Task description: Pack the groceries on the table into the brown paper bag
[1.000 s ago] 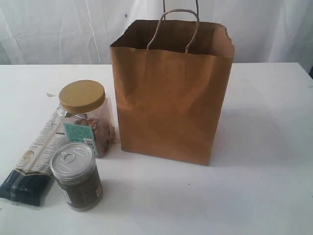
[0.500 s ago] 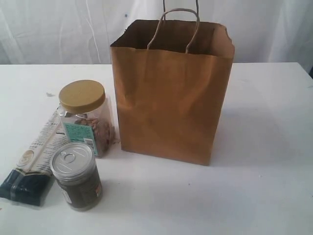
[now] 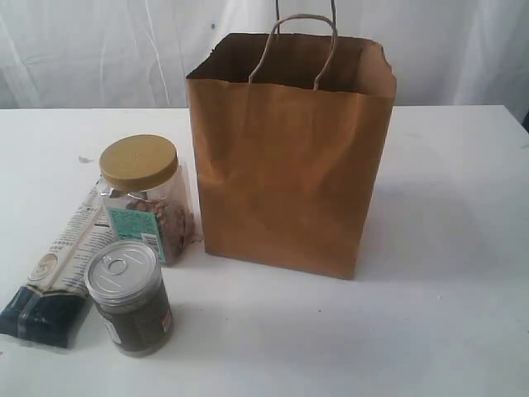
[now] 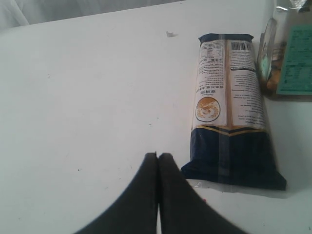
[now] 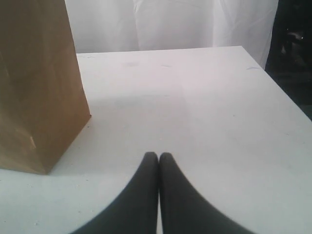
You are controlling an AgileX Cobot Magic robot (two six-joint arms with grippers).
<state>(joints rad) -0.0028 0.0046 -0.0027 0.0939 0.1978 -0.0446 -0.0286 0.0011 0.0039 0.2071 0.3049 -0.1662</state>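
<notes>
Appearing exterior-view only: silver-lidded dark jar [image 3: 130, 296]

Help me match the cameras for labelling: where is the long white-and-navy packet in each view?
Exterior view: the long white-and-navy packet lies flat at lower left.
Left wrist view: it lies between the left gripper and the tan-lidded clear jar.
Right wrist view: not in it.
Shared landmark: that jar's teal label, beside the packet in both.

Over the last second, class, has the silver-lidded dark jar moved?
No. The silver-lidded dark jar keeps its spot, left of the brown paper bag.
</notes>
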